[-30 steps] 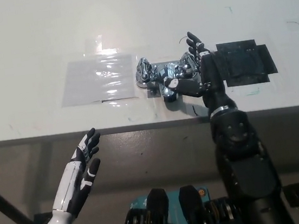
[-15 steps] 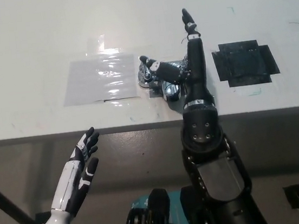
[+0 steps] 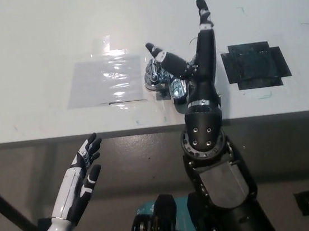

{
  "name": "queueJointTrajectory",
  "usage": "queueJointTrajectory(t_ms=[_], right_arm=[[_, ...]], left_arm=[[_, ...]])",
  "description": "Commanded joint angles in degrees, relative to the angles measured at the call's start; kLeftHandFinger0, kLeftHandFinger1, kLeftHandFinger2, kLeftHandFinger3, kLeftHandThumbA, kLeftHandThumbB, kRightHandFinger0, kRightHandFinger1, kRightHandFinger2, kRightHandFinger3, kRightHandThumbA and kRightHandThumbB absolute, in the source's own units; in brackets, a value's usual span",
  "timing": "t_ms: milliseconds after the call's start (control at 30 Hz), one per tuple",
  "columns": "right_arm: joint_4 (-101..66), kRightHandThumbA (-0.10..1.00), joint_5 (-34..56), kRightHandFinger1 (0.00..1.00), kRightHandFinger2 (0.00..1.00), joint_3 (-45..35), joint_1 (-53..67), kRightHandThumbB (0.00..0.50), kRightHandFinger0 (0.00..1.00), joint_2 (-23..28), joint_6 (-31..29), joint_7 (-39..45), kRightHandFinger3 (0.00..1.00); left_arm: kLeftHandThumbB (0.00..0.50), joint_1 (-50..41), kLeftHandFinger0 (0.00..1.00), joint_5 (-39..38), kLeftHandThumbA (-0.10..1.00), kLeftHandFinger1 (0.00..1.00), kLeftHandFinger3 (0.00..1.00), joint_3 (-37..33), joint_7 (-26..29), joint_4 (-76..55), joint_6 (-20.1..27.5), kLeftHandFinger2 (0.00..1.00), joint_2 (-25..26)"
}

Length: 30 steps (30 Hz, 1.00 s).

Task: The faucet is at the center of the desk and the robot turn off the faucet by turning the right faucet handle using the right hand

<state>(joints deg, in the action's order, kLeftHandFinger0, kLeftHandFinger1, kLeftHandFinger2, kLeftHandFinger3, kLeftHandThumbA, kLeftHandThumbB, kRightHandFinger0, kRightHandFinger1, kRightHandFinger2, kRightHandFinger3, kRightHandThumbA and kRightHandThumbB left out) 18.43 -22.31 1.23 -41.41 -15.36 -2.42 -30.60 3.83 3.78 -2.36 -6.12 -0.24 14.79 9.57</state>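
The chrome faucet (image 3: 161,79) stands at the middle of the white desk (image 3: 33,46). Its left handle (image 3: 150,73) shows, while its right handle is hidden under my black right hand (image 3: 196,65). That hand lies over the faucet's right side, open, with its fingers stretched toward the far side of the desk and its thumb reaching left across the faucet body. I cannot tell whether the palm touches the handle. My white left hand (image 3: 82,169) rests open at the lower left, in front of and below the desk's edge.
A clear plastic sheet (image 3: 104,79) lies flat to the left of the faucet. A black tape patch (image 3: 255,65) is stuck to the desk on the right. The desk's front edge (image 3: 89,136) runs across the picture below the faucet.
My right hand, already open beside the right handle, has risen, fingers now pointing far; the forearm swung left and turned. The left hand has barely moved.
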Motion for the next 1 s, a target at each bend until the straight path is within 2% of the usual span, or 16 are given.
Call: queueJointTrajectory(t_ms=[0,100,267,467,567,767,900,967], right_arm=[[-8.37,1.00,-2.45,1.00,1.00,1.68,-2.12,0.118,1.00,2.28,-7.57,-0.60,1.00],[-19.25,1.00,-3.20,1.00,1.00,2.69,-0.56,0.159,1.00,4.78,-5.75,2.76,1.00],[-34.46,1.00,-1.87,1.00,1.00,5.21,6.01,0.141,1.00,9.92,-5.12,9.44,1.00],[-43.72,1.00,2.42,1.00,1.00,6.19,15.26,0.163,1.00,16.24,-4.99,14.30,1.00],[-46.59,1.00,4.09,1.00,1.00,5.90,20.07,0.122,1.00,19.45,-6.24,15.37,1.00],[-47.98,1.00,6.39,1.00,1.00,5.61,29.21,0.130,1.00,23.08,-7.89,16.84,1.00],[-44.55,1.00,9.16,1.00,1.00,5.70,34.84,0.097,1.00,24.57,-11.70,18.00,1.00],[-42.27,1.00,9.25,1.00,1.00,5.66,36.97,0.120,1.00,24.27,-12.83,17.90,1.00]], left_arm=[[0.243,0.19,1.00,0.07,0.93,1.00,1.00,0.51,0.02,-1.76,0.98,1.00,0.79],[0.243,-0.30,1.00,-0.23,0.93,1.00,1.00,0.47,0.08,-1.85,1.22,1.00,0.49],[0.240,-0.52,1.00,-0.44,0.93,1.00,1.00,0.63,0.04,-2.12,1.16,1.00,0.63],[0.242,-0.97,1.00,-0.67,0.93,1.00,1.00,0.67,0.05,-2.40,0.86,1.00,0.52],[0.233,-0.44,1.00,-0.85,0.92,1.00,1.00,0.64,-0.18,-1.84,1.42,1.00,0.73],[0.236,-0.40,1.00,-1.46,0.91,1.00,1.00,0.68,-0.48,-1.54,1.98,1.00,0.85],[0.212,-1.34,1.00,-0.80,0.90,1.00,1.00,0.50,-0.09,-1.55,2.77,1.00,0.60],[0.224,-1.68,1.00,-1.01,0.90,1.00,1.00,0.60,-0.01,-1.41,2.68,1.00,0.48]])
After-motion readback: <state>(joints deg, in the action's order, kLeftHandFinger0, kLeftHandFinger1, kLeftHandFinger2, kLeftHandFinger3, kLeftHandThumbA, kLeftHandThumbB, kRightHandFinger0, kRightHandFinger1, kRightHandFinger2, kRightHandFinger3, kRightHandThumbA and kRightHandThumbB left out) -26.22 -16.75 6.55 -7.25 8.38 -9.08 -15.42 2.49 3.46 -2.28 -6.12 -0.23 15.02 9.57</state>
